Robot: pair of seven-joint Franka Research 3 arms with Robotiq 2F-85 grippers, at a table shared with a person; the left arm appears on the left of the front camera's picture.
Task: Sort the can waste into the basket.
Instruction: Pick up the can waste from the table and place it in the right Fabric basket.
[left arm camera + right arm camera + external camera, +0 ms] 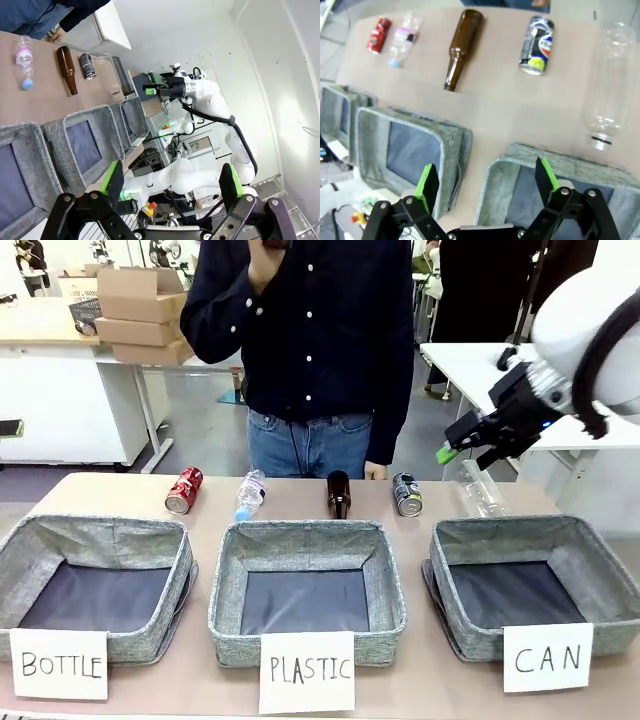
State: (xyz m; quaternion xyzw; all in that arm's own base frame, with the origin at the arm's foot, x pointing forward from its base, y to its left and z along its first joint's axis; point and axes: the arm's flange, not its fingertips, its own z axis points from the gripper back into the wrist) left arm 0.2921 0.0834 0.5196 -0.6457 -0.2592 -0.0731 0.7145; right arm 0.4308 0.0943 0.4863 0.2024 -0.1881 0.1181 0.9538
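Tan table (100, 496), white cabinet (60, 410), cardboard boxes (140, 315) behind

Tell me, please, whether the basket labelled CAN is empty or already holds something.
Empty: the CAN basket shows a bare dark base, while the black can and the red can lie out on the table.

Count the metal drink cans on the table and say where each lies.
2. The red metal can lies at the row's left end. The black silver-topped metal can lies between the brown glass bottle and the large clear plastic bottle.
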